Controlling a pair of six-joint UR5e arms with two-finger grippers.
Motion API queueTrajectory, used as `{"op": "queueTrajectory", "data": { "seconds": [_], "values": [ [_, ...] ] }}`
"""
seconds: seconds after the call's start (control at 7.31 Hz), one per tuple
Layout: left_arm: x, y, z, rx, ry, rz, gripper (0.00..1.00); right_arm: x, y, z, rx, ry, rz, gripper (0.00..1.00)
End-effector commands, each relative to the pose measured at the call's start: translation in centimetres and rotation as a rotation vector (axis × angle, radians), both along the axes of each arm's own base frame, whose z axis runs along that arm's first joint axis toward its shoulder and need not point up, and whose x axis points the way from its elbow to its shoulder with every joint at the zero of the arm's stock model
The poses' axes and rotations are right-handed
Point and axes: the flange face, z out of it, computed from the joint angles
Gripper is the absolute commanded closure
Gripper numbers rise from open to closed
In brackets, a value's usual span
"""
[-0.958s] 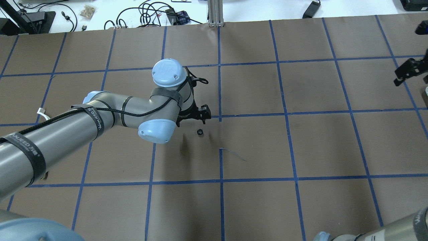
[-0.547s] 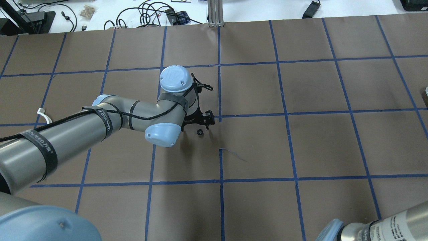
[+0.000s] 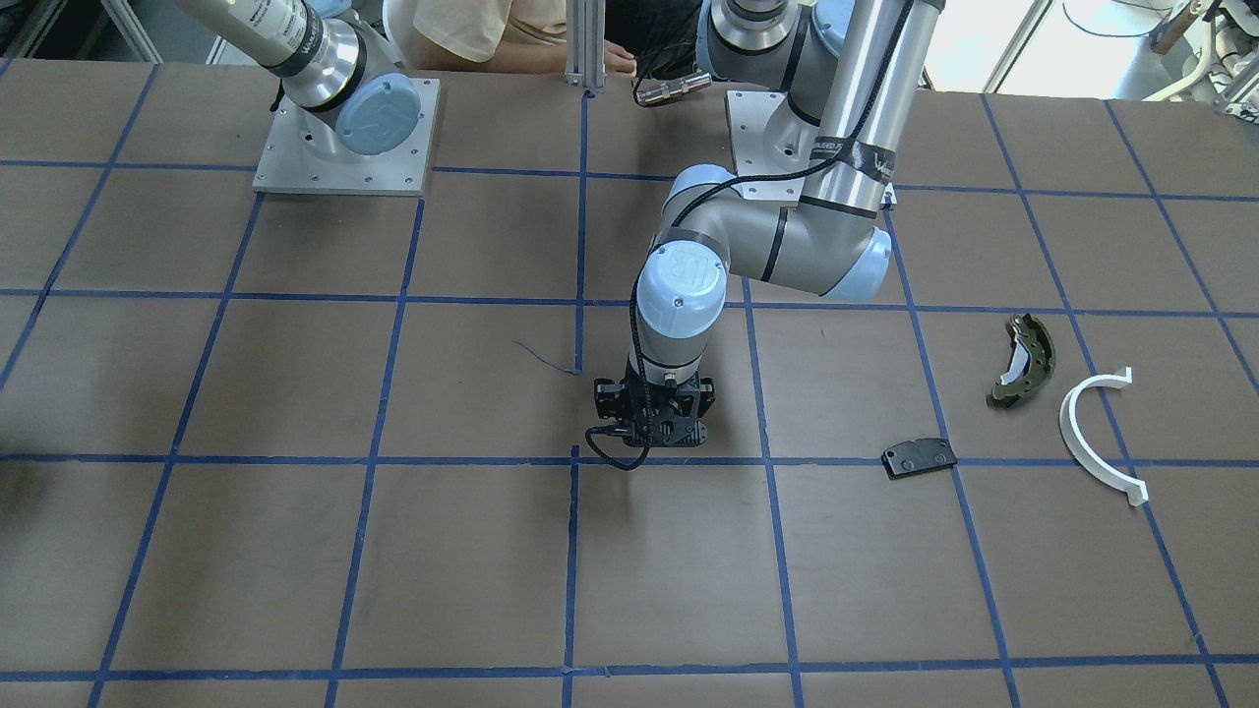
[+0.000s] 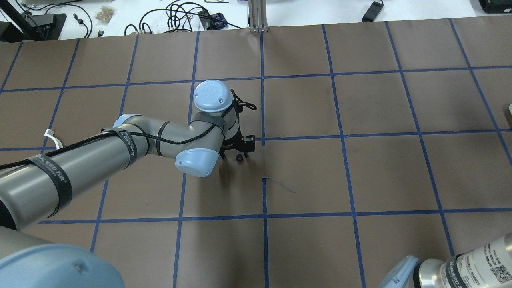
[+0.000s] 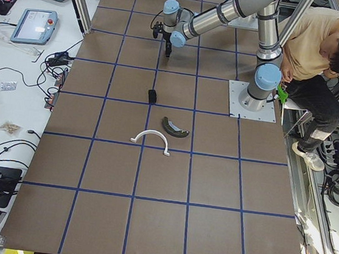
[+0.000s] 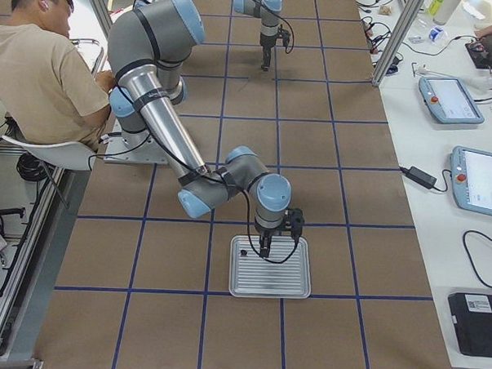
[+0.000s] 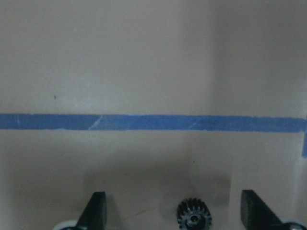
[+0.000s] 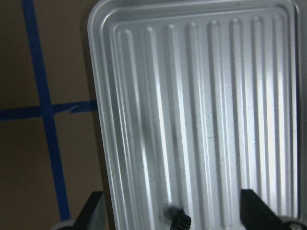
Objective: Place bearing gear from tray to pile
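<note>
A small black gear [image 4: 239,158] lies on the brown paper at mid-table. My left gripper [image 4: 242,150] hangs open just above it. In the left wrist view the gear [image 7: 194,214] sits between the open fingers [image 7: 96,210]. A second small black gear [image 8: 178,221] lies on the ribbed metal tray [image 8: 216,96]. My right gripper [image 8: 175,213] is open over it, and also shows in the exterior right view [image 6: 263,249]. The pile lies apart: an olive brake shoe [image 3: 1023,359], a white half-ring [image 3: 1097,433] and a black pad [image 3: 919,457].
The tray [image 6: 283,278] stands near the table's end on my right. A person [image 6: 47,61] sits behind the robot bases. Cables and tablets lie on the white bench [image 4: 120,16] beyond the paper.
My left arm has shifted a little right and its gripper has come down closer to the gear. My right gripper has left the overhead view at the right edge.
</note>
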Motion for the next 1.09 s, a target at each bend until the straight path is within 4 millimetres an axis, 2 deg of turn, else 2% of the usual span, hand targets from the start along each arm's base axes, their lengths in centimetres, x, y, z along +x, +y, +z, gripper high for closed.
{"op": "queueTrajectory", "data": {
  "seconds": [0.0, 0.27, 0.41, 0.55, 0.68, 0.96],
  "values": [
    [0.0, 0.0, 0.1, -0.002, 0.003, -0.004, 1.00, -0.7, 0.3, -1.8, 0.005, -0.003, -0.078, 0.00],
    [0.4, -0.7, 0.6, -0.014, 0.008, -0.001, 1.00, -0.9, 1.1, -2.4, 0.082, 0.021, -0.024, 0.00],
    [0.8, -1.1, 1.5, -0.031, 0.012, -0.016, 1.00, -0.8, 1.3, -3.1, 0.092, 0.015, -0.019, 0.06],
    [2.6, -2.8, 3.4, -0.062, 0.011, -0.031, 1.00, -0.4, 1.9, -4.7, 0.133, 0.003, -0.019, 0.09],
    [6.2, -5.0, 4.7, -0.055, 0.008, 0.025, 1.00, -0.4, 2.2, -5.2, 0.166, 0.014, -0.018, 0.15],
    [15.1, -7.5, 6.4, -0.039, 0.002, 0.050, 1.00, -0.5, 2.4, -5.5, 0.182, 0.019, -0.018, 0.22]
  ]
}}
